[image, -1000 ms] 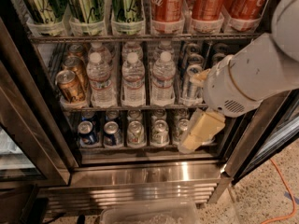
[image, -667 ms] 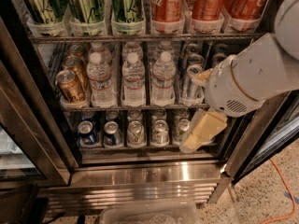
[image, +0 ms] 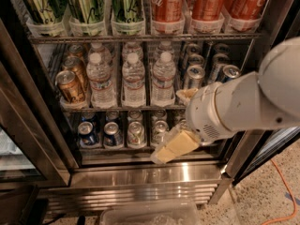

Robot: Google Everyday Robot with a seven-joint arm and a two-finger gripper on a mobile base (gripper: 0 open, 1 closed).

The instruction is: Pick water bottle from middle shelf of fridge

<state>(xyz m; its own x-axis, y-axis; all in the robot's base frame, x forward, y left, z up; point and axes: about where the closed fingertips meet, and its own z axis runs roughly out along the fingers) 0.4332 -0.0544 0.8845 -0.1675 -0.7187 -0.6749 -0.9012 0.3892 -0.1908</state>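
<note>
Currently, item by item:

- Fridge (image: 140, 175): drinks cooler with a dark frame, door open, shiny steel base at the bottom.
- Top rack: tall green cans (image: 84, 3) on the left, red cans (image: 206, 1) on the right, all upright in clear trays.
- Middle shelf (image: 117, 108): wire rack with a steel front rail and plastic lane trays. From the left it carries gold cans (image: 70, 86), three lanes of clear bottles, then slim silver-blue cans (image: 194, 76).
- Water bottle (image: 164, 76): front of the rightmost bottle lane, upright, white cap on, pale label facing out. It stands on the middle shelf, untouched, with two neighbouring bottles (image: 133, 76) in the lanes to its left.
- Bottom rack: short cans (image: 112, 134) seen from above, tops showing.
- Arm (image: 243, 102): thick white segment entering from the right, crossing in front of the right-hand lanes.
- Gripper (image: 181, 121): in front of the fridge, low and just right of the water bottle, pointing left. Fingers spread wide and holding nothing. The upper finger (image: 186, 94) sits at the shelf rail just beside the bottle's base; the lower finger (image: 174, 146) hangs in front of the bottom rack.
- Floor (image: 262, 205): speckled, with an orange cable (image: 286, 191) at the right.
- Clear plastic bin (image: 150, 214): at the lower edge, below the fridge base.
</note>
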